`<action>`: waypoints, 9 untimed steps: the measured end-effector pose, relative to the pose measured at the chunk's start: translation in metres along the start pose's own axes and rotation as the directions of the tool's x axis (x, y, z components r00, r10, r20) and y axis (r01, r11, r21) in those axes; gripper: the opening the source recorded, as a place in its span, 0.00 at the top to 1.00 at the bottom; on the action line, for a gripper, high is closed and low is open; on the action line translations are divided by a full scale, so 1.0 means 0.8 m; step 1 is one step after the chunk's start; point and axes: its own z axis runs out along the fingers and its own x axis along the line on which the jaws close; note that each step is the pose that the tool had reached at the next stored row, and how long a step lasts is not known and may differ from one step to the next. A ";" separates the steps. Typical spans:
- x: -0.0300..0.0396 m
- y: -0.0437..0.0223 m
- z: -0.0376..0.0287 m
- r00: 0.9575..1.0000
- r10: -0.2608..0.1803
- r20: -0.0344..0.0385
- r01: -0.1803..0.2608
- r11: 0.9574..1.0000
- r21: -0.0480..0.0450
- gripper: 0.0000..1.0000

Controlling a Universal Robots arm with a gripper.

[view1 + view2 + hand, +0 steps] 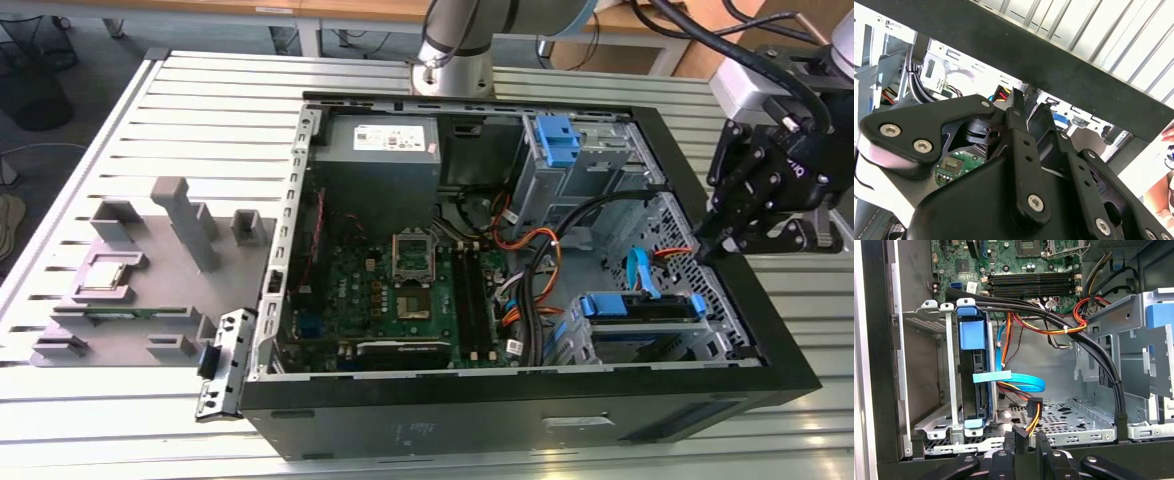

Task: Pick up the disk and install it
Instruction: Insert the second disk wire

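Fingers (1026, 447) part open at case edge | disk (974, 375) seated in cage

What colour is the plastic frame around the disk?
Bright blue; the disk stands in its metal cage, best seen in the first wrist view.

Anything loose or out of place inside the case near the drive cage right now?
One thing: a black power connector on yellow, red and black wires is held unplugged between the fingers of the hand. The blue-framed dark disk sits in its metal cage, upright.
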 end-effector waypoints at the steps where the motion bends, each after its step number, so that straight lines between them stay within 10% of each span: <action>1: 0.0001 -0.0001 0.0007 1.000 0.000 -0.001 0.000 1.000 0.000 0.69; 9: 0.0002 -0.0014 0.0051 1.000 0.000 -0.013 0.000 1.000 -0.005 0.69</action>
